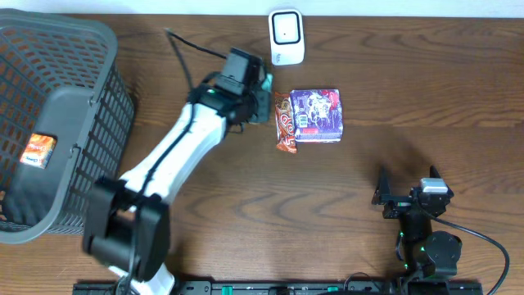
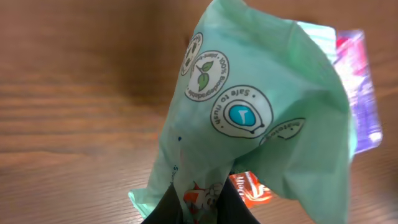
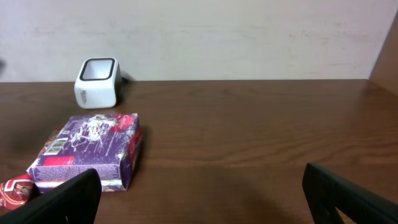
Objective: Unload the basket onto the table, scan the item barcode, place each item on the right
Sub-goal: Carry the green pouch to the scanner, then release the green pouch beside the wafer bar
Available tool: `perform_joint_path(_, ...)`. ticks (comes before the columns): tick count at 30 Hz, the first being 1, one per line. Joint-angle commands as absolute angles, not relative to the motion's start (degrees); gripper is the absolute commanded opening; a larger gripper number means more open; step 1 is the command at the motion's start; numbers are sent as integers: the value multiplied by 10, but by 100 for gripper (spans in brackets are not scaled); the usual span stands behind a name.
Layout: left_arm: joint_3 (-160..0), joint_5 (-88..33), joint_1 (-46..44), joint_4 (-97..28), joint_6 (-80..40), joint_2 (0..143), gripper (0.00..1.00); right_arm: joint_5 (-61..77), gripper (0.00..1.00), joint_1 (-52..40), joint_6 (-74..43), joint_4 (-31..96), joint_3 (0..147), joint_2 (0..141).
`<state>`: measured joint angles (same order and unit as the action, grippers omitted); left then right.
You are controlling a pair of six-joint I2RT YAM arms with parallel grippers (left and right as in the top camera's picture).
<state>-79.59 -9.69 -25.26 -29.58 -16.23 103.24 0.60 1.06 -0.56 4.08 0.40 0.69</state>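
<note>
The green packet (image 2: 249,124) hangs nearest to the left wrist camera, pinched at 1 edge by the left gripper (image 1: 262,98), whose jaws are clenched on the soft film. It is held just on the robot's side of the scanner (image 1: 286,37), a little to its left. No barcode shows on the visible face, so I judge the wrist should turn the code side down over the scanner window and keep the film flat and steady there. Behind the packet, farther from the scanner, lie 1 red packet (image 1: 284,123) and 1 purple box (image 1: 318,115), side by side. The right gripper (image 3: 202,196), well apart from the scanner, is released and holds nothing.
</note>
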Motion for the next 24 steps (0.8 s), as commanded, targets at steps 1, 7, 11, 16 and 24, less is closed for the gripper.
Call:
perform_joint_path(1, -800, -83, -265, -293, -153, 1066, 8, 8, 99, 14, 3, 43, 3, 4)
perform_joint_path(7, -799, -83, -266, -286, -153, 1082, 12, 8, 99, 14, 3, 43, 3, 4)
perform_joint_path(11, -799, -83, -266, -269, -177, 1082, 12, 8, 99, 14, 3, 43, 3, 4)
perform_joint_path(16, -799, -83, -266, -259, -179, 1082, 40, 8, 99, 14, 3, 43, 3, 4)
perform_joint_path(24, -801, -83, -265, -251, -178, 1078, 45, 8, 99, 14, 3, 43, 3, 4)
